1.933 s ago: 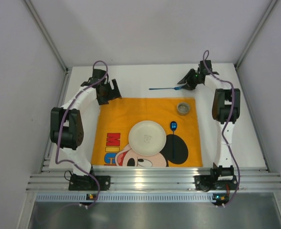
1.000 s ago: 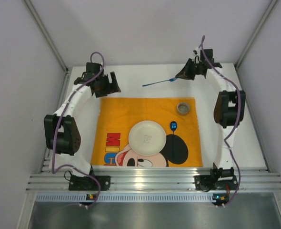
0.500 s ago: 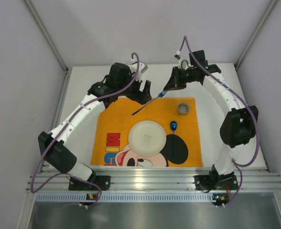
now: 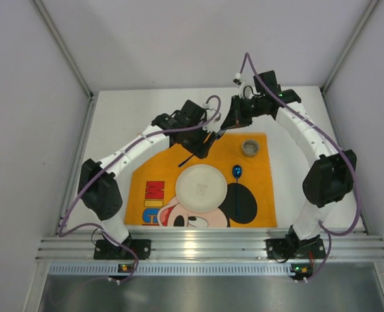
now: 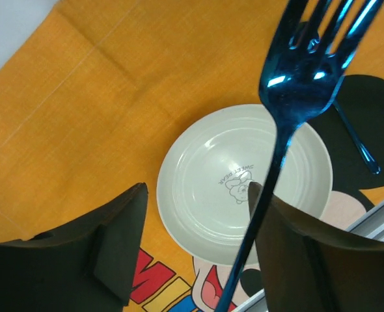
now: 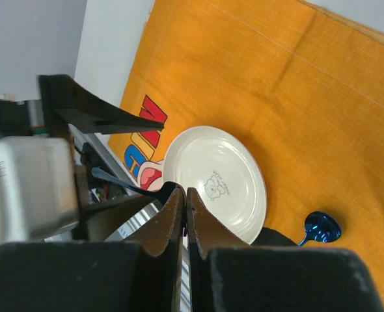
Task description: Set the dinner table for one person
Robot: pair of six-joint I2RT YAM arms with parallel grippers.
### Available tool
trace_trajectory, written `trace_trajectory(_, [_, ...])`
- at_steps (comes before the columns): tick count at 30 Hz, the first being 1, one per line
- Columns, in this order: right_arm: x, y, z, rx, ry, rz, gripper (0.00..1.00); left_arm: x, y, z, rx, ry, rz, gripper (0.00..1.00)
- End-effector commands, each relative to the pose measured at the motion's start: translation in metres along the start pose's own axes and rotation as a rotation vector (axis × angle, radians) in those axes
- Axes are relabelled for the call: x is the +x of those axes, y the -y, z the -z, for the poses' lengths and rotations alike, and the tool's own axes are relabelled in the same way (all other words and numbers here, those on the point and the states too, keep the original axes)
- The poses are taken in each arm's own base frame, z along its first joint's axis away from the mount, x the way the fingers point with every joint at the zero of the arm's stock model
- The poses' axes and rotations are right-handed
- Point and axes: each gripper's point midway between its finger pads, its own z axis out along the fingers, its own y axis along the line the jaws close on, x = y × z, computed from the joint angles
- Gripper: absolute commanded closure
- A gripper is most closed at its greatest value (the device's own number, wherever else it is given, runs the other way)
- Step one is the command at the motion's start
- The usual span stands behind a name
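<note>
Two tools close together above far edge of orange placemat [image 4: 154, 156], worktop [image 4: 114, 123] beneath; walls [image 4: 36, 130] hem worktop on three sides, rail [image 4: 211, 246] along near edge. Right tool [image 6: 183, 192] pinches blue fork [image 5: 289, 78]; left tool [image 5: 197, 195] spread, fork shaft between its fingers [image 5: 120, 240]. Plate [image 5: 205, 188] at placemat centre.

Location type: robot test cell in a lab, not a home. Indicators:
- The white table [image 4: 114, 110] is enclosed on three sides by plain grey panels [image 4: 23, 130] set in aluminium posts [image 4: 63, 45].
- Two white arms [image 4: 133, 153] are bolted to a slotted aluminium rail [image 4: 205, 247] at the near edge.
- Purple cables [image 4: 246, 62] run exposed along the arms.
- The domestic items, a cartoon placemat [image 4: 159, 162] and a plate [image 4: 201, 188], lie inside this enclosure.
</note>
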Motion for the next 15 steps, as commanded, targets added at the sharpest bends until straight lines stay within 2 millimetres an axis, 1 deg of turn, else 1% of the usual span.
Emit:
trace_trajectory(1, [-0.019,-0.029,0.027,-0.029,0.080,0.065,1.00,0.010,-0.005,0.001,-0.034,-0.038,-0.002,0.33])
trace_trajectory(2, [-0.019,-0.031,0.028,-0.031,0.082,0.064,1.00,0.013,-0.005,-0.001,-0.036,-0.047,-0.001,0.39])
trace_trajectory(3, [-0.019,-0.032,0.029,-0.036,0.083,0.063,1.00,0.016,-0.008,-0.002,-0.056,-0.055,0.000,0.53])
trace_trajectory(5, [-0.019,-0.034,0.030,-0.041,0.084,0.060,1.00,0.018,-0.012,-0.005,-0.077,-0.063,0.000,0.76])
trace_trajectory(6, [-0.019,-0.035,0.031,-0.045,0.084,0.061,1.00,0.018,-0.013,-0.004,-0.082,-0.066,0.000,0.99])
trace_trajectory(7, [-0.018,-0.036,0.030,-0.046,0.081,0.060,1.00,0.017,-0.013,-0.005,-0.082,-0.066,0.000,1.00])
trace_trajectory(8, [-0.019,-0.036,0.031,-0.049,0.083,0.057,1.00,0.017,-0.018,-0.003,-0.111,-0.066,-0.001,1.00])
trace_trajectory(11, [-0.019,-0.035,0.028,-0.054,0.075,0.034,1.00,0.014,-0.016,-0.002,-0.097,-0.058,-0.001,1.00])
trace_trajectory(12, [-0.019,-0.035,0.027,-0.054,0.073,0.025,0.83,0.014,-0.016,-0.002,-0.097,-0.058,-0.001,1.00])
trace_trajectory(13, [-0.021,-0.036,0.027,-0.054,0.077,0.021,0.64,0.015,-0.016,-0.001,-0.099,-0.063,-0.001,1.00])
trace_trajectory(14, [-0.022,-0.033,0.026,-0.040,0.080,0.014,0.49,0.018,-0.017,0.000,-0.110,-0.071,0.017,1.00])
trace_trajectory(15, [-0.024,-0.032,0.026,-0.030,0.087,0.011,0.01,0.026,-0.019,-0.001,-0.126,-0.090,0.028,1.00])
